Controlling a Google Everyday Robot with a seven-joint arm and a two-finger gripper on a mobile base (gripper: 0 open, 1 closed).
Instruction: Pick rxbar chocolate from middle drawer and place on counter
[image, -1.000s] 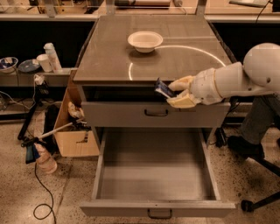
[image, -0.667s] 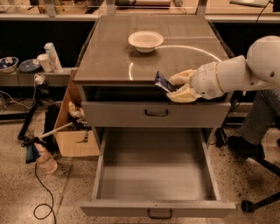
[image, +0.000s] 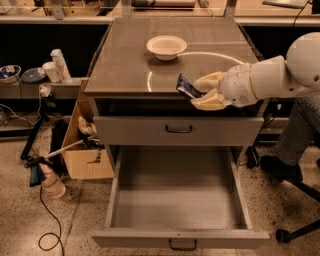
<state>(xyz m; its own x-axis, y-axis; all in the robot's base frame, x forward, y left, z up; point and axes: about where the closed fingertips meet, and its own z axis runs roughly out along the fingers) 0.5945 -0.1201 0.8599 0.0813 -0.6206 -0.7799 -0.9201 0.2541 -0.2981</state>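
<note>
bench (image: 120, 65) carries white bowl (image: 166, 47) at rear | middle drawer (image: 177, 200) open below; no bar in it | rxbar chocolate (image: 186, 87) tilted above bench front edge, pinched at one end by hand (image: 196, 94) | likely light, thin, slick wrapper, slightly bendy; best gripped across flat faces

White bowl (image: 166, 47) sits on counter (image: 120, 65); gripper (image: 195, 93) fingers (image: 210, 80) hover at its front edge

Your claw (image: 196, 93), at the counter's (image: 125, 75) front edge near the right corner, has two rounded cream fingers (image: 210, 80). Behind it runs a chunky, smooth white arm (image: 270, 77) with a rounded white joint.
</note>
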